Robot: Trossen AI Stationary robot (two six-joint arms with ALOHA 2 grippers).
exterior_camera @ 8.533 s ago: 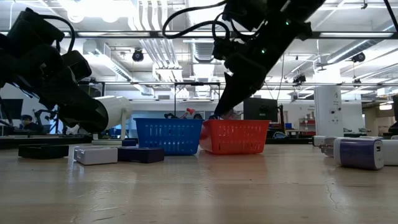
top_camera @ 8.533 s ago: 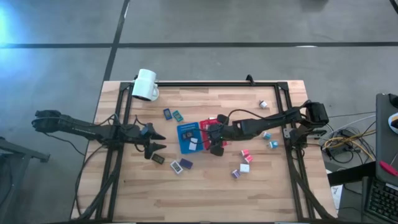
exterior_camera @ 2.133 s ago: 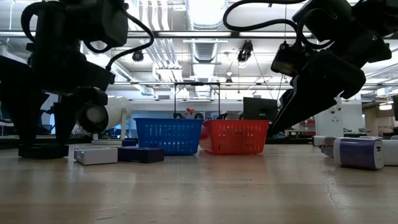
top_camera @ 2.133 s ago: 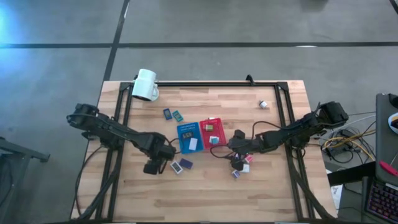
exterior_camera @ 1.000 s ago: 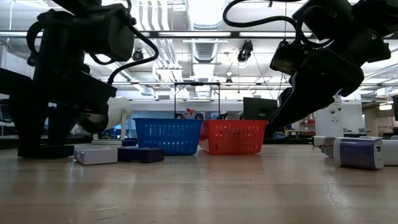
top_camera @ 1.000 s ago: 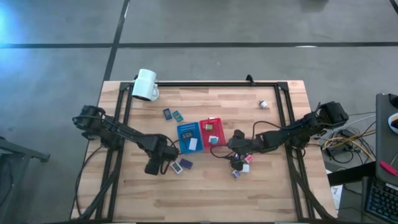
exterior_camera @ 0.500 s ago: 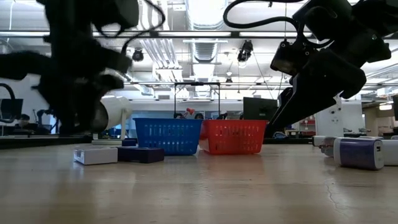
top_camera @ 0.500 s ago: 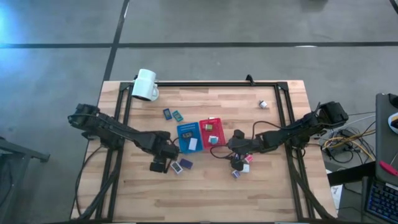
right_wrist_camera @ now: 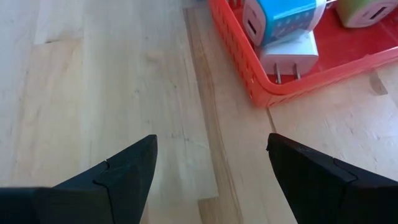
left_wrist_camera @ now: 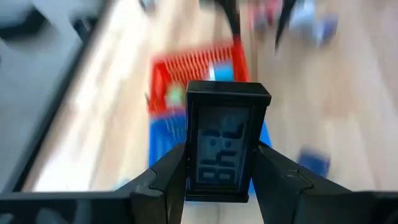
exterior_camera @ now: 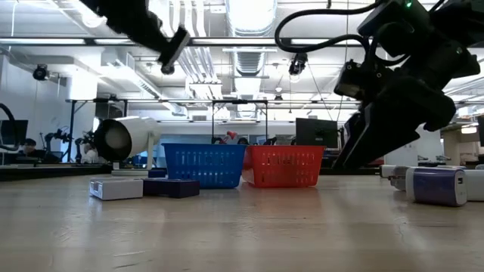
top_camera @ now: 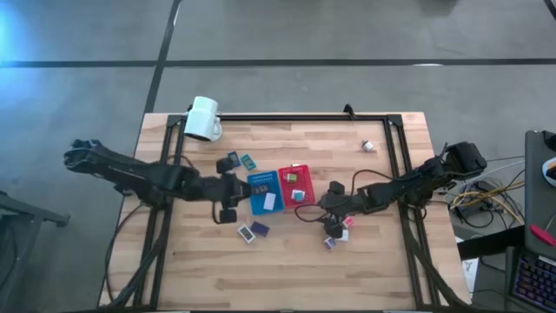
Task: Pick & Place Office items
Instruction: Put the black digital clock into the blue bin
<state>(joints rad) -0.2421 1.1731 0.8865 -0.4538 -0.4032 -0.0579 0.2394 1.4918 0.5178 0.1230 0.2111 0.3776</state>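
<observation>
My left gripper hangs high over the table just left of the blue tray, shut on a flat black piece with a display. My right gripper is open and low over the wood, near the red tray's near right corner. Small pieces lie flat on the table: a white one and a dark blue one near the blue tray, a dark blue one and a teal one farther back, and pink and purple ones by the right gripper. My left gripper pinches the black piece between its two fingers, one on each long side edge, at the end nearest the wrist. The piece is lifted clear of the table. Its display face is turned toward the wrist camera, and its free end sticks out beyond the fingertips.
The blue tray holds a white piece. The red tray holds a blue-and-white charger and a white plug. A big white mug lies at the far left corner. Another small piece lies far right. A black frame borders the table.
My left gripper has risen from the table with the black piece, lifting it clear, and has moved toward the far edge, alongside the blue tray. In the low view it has climbed from table level to the top of the picture. The right arm has moved sideways and lower, and its gripper has opened.
</observation>
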